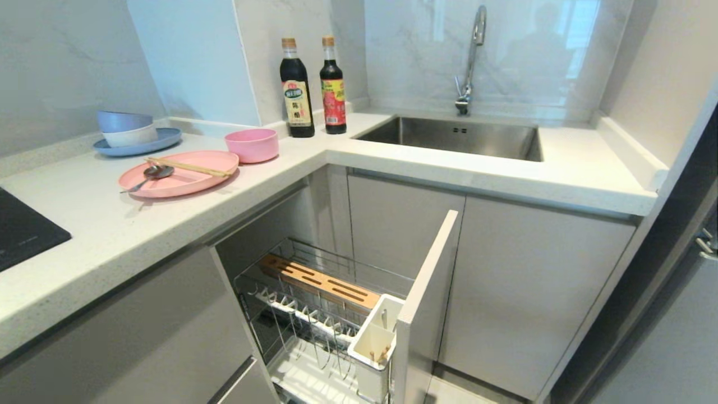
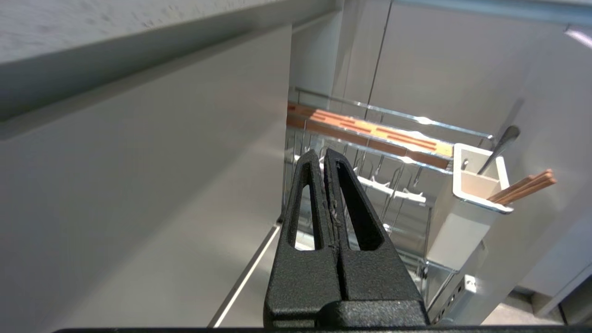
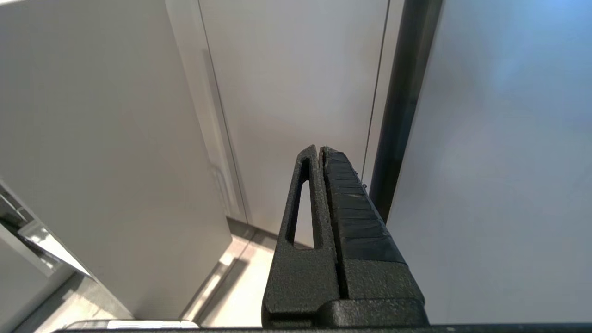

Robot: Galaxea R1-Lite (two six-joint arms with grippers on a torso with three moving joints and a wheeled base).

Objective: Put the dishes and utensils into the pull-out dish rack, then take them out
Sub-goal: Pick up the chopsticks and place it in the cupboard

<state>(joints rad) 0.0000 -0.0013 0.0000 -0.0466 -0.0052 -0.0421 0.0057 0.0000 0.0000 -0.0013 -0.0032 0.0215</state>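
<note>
We judged the loading step had not yet begun: the pull-out dish rack (image 1: 320, 314) stood drawn out below the counter (image 1: 168, 224), its plate slots bare, while the dishes lay on the counter above and behind it. The pink plate (image 1: 178, 174) sat up there, with the chopsticks (image 1: 188, 166) laid across it and the metal spoon (image 1: 147, 175) resting in it, its thin handle poking past the rim. The pink bowl (image 1: 252, 145) stood just beside the plate, further from the rack.

Neither of our arms showed in the head view. Our left gripper (image 2: 323, 159) hung low in front of the rack with its fingers pressed together and nothing between them. Our right gripper (image 3: 320, 152) was likewise closed and empty, facing plain cabinet doors to the side of the rack.

The next move, as we judged it, called for raising an arm to the counter and spreading the fingers for a first pickup.

The plate was wide, shallow and matte; the bowl small, round and of the same finish. The rack was chrome wire, with a slotted bamboo strip (image 1: 320, 283) along its top and a white plastic utensil cup (image 1: 374, 342) at its front corner, which already held a few utensils.
</note>
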